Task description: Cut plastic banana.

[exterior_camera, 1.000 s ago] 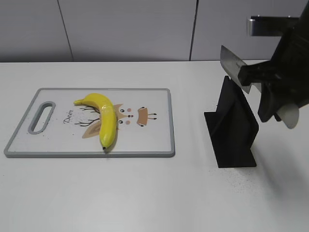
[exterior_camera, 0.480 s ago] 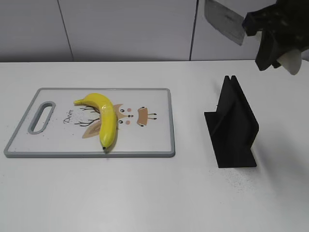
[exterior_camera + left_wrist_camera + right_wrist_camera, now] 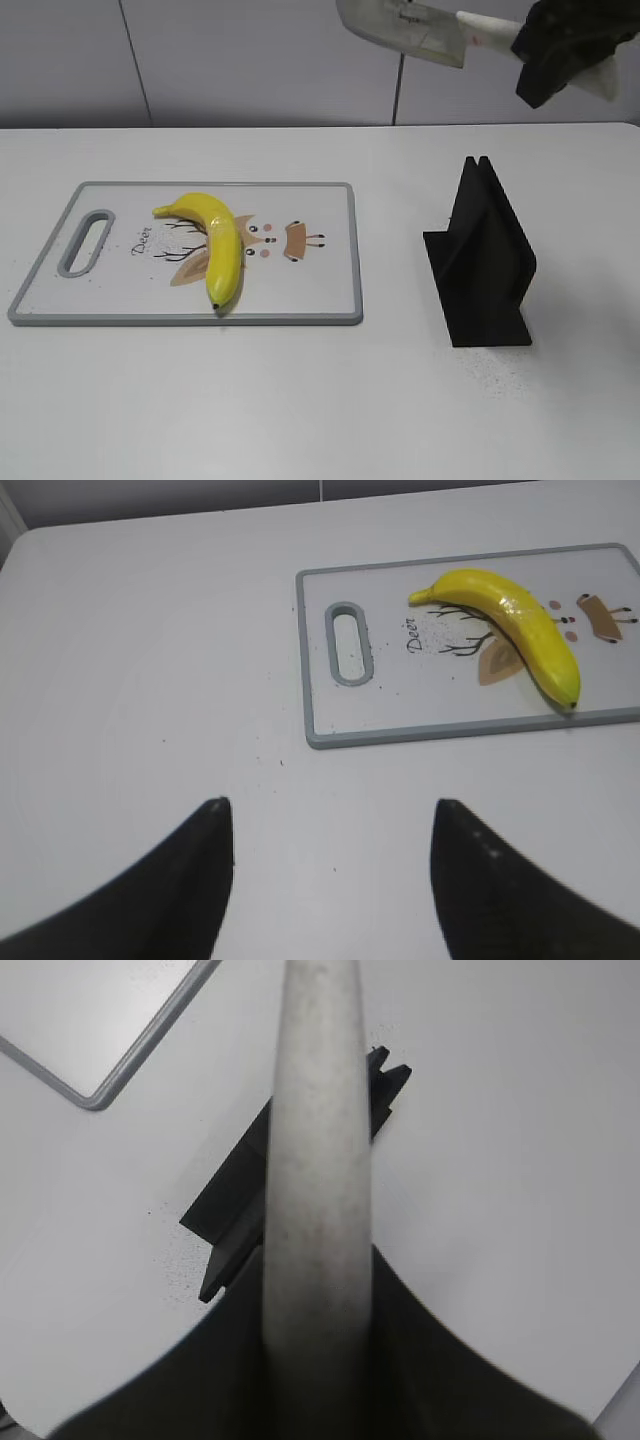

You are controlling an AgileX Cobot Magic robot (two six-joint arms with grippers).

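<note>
right end effector (image 3: pixel 560 45), at the upper right of the exterior frame, holds a toy cleaver (image 3: pixel 405 25) clamped by its pale handle, blade pointing toward the upper middle, high above the table (image 3: pixel 320 400). in the right wrist view the handle runs up the middle of the frame between the dark fingers, with the black knife stand (image 3: pixel 290 1175) below it and a corner of the cutting board (image 3: pixel 100 1030) at the upper left.

the plastic banana (image 3: pixel 215 245) lies untouched and whole on the cutting board (image 3: pixel 320 280) in the left half of the exterior frame, its dark tip near the board's lower edge, its stem end toward the handle slot. the black knife stand (image 3: pixel 485 260) sits empty to the right of centre, well apart from the board.

left end effector (image 3: pixel 330 880) hovers with fingers spread wide and nothing between them, low in its wrist frame, near the board's handle end.

judged from this, the step in hand is carrying the cleaver to the fruit; the cut has not begun. next the blade must travel left across the frame, line up across the banana's middle and come straight down, perhaps with the left end effector steadying the fruit.
</note>
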